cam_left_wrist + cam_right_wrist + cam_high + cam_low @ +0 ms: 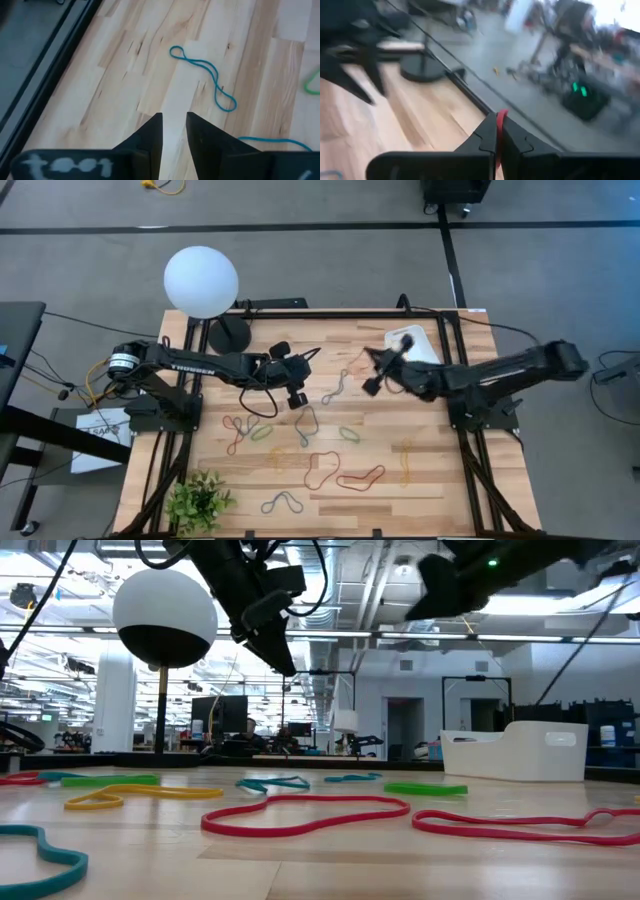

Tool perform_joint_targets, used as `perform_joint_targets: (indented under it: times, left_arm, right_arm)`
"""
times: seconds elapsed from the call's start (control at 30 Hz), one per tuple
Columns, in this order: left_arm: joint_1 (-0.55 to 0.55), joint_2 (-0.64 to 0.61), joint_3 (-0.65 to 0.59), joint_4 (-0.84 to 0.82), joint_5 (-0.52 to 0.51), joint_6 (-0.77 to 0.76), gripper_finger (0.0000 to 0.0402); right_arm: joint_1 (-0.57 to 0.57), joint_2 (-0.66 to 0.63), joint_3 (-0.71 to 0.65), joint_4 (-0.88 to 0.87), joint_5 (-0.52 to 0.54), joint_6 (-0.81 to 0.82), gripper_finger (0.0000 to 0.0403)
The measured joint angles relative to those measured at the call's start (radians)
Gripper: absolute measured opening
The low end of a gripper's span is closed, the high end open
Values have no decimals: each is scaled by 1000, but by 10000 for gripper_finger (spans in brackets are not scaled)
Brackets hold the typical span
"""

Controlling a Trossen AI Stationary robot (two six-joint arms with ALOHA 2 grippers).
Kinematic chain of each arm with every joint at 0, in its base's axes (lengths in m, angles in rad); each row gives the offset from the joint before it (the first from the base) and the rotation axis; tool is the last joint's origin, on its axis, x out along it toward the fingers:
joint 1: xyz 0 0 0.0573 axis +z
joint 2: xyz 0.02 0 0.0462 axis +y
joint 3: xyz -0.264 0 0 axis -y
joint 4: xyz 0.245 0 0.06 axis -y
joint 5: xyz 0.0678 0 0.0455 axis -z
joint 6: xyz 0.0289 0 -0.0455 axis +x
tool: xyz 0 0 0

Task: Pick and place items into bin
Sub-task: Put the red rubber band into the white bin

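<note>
**Red band in my right claw, above the tabletop**

My right claw (498, 131) is pressed together on a thin red rubber band (500, 131); a short red piece of it shows between the two finger tips. In the high view this claw (372, 385) hangs over the far middle of the tabletop (440, 490), just beside the white bin (418, 343), which stands at the far right corner. From the level of the tabletop I see the bin (520, 752) as a low white tray with a higher back wall; I cannot tell what lies inside it.

My left claw (173, 131) is a little spread, with a narrow gap between the fingers and nothing in it. It hangs over bare wood near the middle (297, 397), and a blue band (205, 76) lies on the boards in front of it.

The other bands lie loose over the near half of the tabletop: a red loop (360, 478), an orange one (322, 469), a yellow one (405, 463), a green one (262, 433) and a grey-blue one (283, 502).

A white globe lamp (201, 281) stands at the far left corner, and a small green plant (198, 502) at the near left corner.
</note>
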Motion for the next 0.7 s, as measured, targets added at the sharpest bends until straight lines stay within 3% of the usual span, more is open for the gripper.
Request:
perform_joint_targets:
  times: [0.23, 0.33, 0.53, 0.7]
  left_arm:
    - [0, -5, 0, -3, 0, 7, 65]
    - [0, -10, 0, -4, 0, 23, 63]
    - [0, -11, 0, -6, 0, 25, 63]
    - [0, -11, 0, -8, 0, 25, 63]
  right_arm:
    - [-125, -152, -7, -621, -3, 481, 0]
    - [-172, -154, -39, -757, -3, 614, 0]
    - [-239, -124, -113, -804, -18, 729, 0]
    - [-272, -69, -138, -803, -108, 754, 0]
